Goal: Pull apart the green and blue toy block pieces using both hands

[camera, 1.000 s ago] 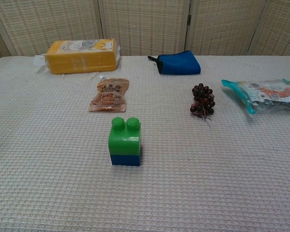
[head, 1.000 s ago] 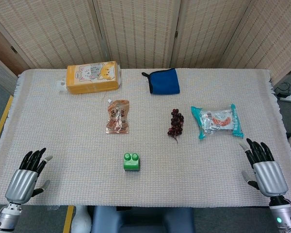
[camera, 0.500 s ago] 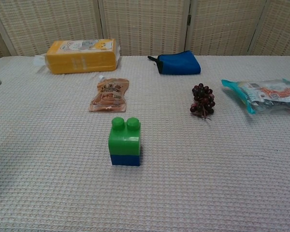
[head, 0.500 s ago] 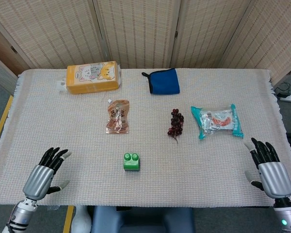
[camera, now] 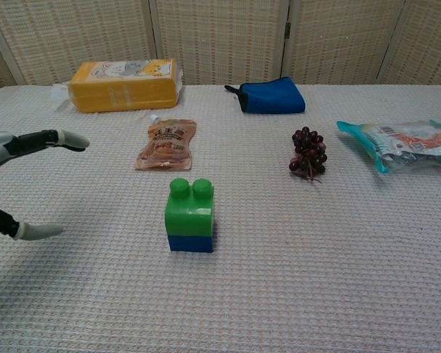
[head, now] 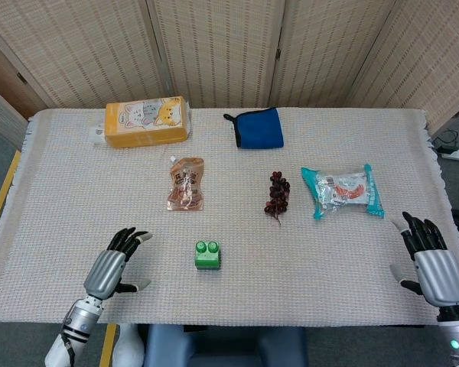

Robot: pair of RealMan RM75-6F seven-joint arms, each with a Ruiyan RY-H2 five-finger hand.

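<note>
A green block stacked on a blue block (camera: 190,215) stands upright near the table's front middle; in the head view the block pair (head: 207,254) shows mostly its green top. My left hand (head: 112,267) hovers open to the left of it, fingers spread, a clear gap from the block; the chest view shows the left hand (camera: 18,176) entering at the left edge with thumb and fingers apart. My right hand (head: 434,264) stays open at the table's right front corner, far from the blocks, and is outside the chest view.
Behind the blocks lie a brown snack pouch (head: 186,183), a bunch of dark grapes (head: 276,195) and a teal snack packet (head: 343,190). An orange box (head: 146,120) and a blue pouch (head: 259,128) sit at the back.
My left hand has moved right, toward the block pair, and has entered the chest view. My right hand has drifted slightly right.
</note>
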